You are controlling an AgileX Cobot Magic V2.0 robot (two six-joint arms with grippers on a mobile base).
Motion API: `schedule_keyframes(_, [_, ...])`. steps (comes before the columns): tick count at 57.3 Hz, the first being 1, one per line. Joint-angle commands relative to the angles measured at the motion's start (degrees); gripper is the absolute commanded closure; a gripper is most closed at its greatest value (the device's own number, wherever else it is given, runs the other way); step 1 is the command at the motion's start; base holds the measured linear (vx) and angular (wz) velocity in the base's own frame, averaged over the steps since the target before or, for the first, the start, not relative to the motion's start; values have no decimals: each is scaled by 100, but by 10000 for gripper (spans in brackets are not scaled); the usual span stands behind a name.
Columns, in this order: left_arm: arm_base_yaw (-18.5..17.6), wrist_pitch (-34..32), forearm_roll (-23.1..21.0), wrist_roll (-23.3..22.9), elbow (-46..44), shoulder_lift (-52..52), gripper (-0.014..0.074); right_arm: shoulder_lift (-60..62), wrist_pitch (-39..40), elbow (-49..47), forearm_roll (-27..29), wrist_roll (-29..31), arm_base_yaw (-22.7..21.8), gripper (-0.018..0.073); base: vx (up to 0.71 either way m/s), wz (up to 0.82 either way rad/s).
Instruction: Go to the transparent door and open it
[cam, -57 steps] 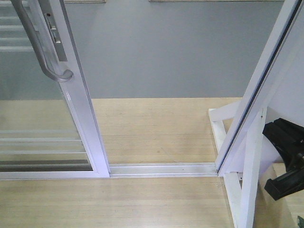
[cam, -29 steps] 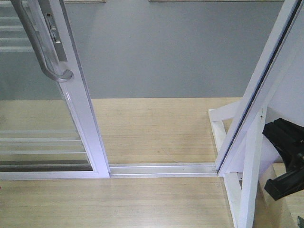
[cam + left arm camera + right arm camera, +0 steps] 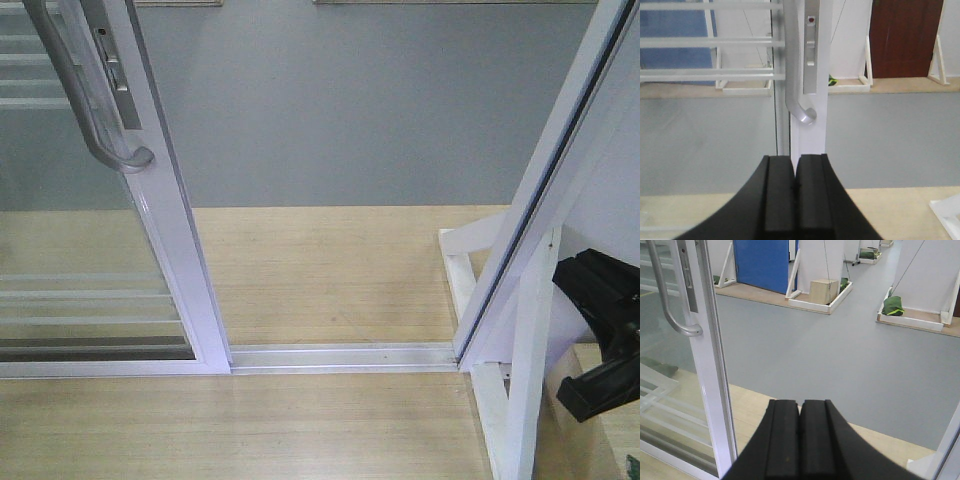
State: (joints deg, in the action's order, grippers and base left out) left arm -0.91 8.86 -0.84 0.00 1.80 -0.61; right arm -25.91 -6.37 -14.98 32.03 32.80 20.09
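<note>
The transparent door [image 3: 172,235] stands at the left of the front view, slid aside, with a gap to its right. Its curved grey pull handle [image 3: 92,115] hangs on the white stile. My left gripper [image 3: 795,161] is shut and empty, pointing at the stile [image 3: 810,142] just below the handle [image 3: 794,95], apart from it. My right gripper [image 3: 800,404] is shut and empty, to the right of the door [image 3: 710,370] and its handle [image 3: 669,315], facing the gap. A black part of my right arm [image 3: 600,340] shows at the right edge of the front view.
A metal floor track [image 3: 340,356] runs across the opening. A slanted white frame post [image 3: 545,190] and a white wooden base [image 3: 462,275] bound the right side. Beyond lies grey floor [image 3: 350,110]. Far off stand white-framed platforms with a wooden box [image 3: 823,291] and green bags [image 3: 892,305].
</note>
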Motion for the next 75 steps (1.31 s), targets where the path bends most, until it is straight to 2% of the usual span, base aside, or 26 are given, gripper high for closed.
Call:
schedule_keyframes(1, [-34, -223, -56, 0, 88, -89, 596, -17, 379, -167, 5, 45, -26, 564, 0, 0])
schedule_keyframes(42, [-34, -150, -56, 0, 83, -89, 594, -17, 379, -167, 5, 45, -26, 564, 0, 0])
schedule_keyframes(50, [-34, -150, -56, 0, 83, -89, 594, 59, 347, -167, -290, -49, -26, 564, 0, 0])
schedule_keyframes(55, [-34, -150, -56, 0, 83, -89, 594, 300, 121, -167, -716, -553, -26, 564, 0, 0])
schedule_keyframes(63, [-34, -150, -56, 0, 83, -89, 594, 749, -418, -167, -1943, -1752, -26, 564, 0, 0])
schedule_keyframes(67, [-34, -150, -56, 0, 83, -89, 594, 926, -583, -140, -2379, -2261, -26, 564, 0, 0])
schedule_keyframes(71, [-34, -150, -56, 0, 83, -89, 594, 1112, -391, 72, -2570, -2542, -26, 564, 0, 0])
schedule_keyframes(75, [-34, -150, -56, 0, 83, -89, 594, 1380, -20, 484, -2530, -2647, -26, 564, 0, 0])
